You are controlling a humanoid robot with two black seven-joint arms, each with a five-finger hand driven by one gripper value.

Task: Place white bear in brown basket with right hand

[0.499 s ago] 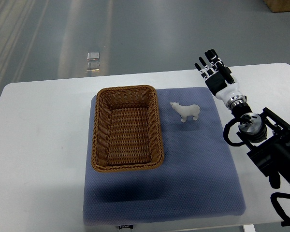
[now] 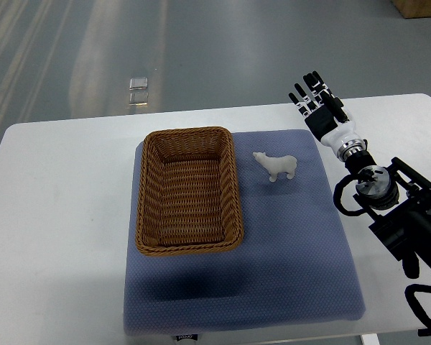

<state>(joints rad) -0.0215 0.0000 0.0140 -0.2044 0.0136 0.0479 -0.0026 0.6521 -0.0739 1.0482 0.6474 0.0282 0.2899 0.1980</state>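
Since half a second ago the right arm has shifted only slightly; nothing else has moved. At left on the blue mat [image 2: 302,266], the brown basket [image 2: 189,190] sits empty. Just right of it stands the white bear [image 2: 276,166], untouched. Farther right, the right hand [image 2: 319,105] hovers, fingers extended and slightly spread, holding nothing.

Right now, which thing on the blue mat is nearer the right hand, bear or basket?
The white bear: it stands between the brown basket and the open right hand, which hovers at the blue mat's far right corner.
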